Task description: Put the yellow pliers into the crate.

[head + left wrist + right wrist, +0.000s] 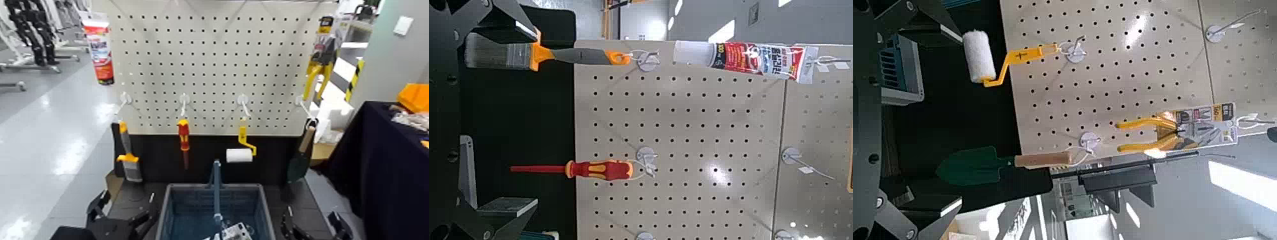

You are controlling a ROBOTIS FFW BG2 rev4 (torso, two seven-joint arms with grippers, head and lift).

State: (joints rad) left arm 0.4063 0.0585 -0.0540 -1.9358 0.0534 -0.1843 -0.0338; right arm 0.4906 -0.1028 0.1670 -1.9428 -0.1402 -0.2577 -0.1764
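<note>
"Yellow pliers [320,60]: where were they in the head view?" the operator asked.

"They hung at the upper right of the pegboard [210,64], handles down," I answered. "My right claw [311,220] was low beside the crate [185,186], fingers spread, pinching nothing. My left claw [127,207] stood spread on the crate's other side."

"Left wrist view?"

"It showed the paintbrush [514,54] and screwdriver [599,170], no pliers."

"Right wrist view: handling data?"

"The pliers were fixed to a retail card [1203,128], their curved handles [1143,123] projecting past it. I rated the tool stiff, fairly heavy, not fragile; the handles possibly slippery, the card bendable. Correct grip point: across both handles, close to the pivot. Gripping the card alone risked a tear or swing; gripping the handle ends risked tilting."
</note>
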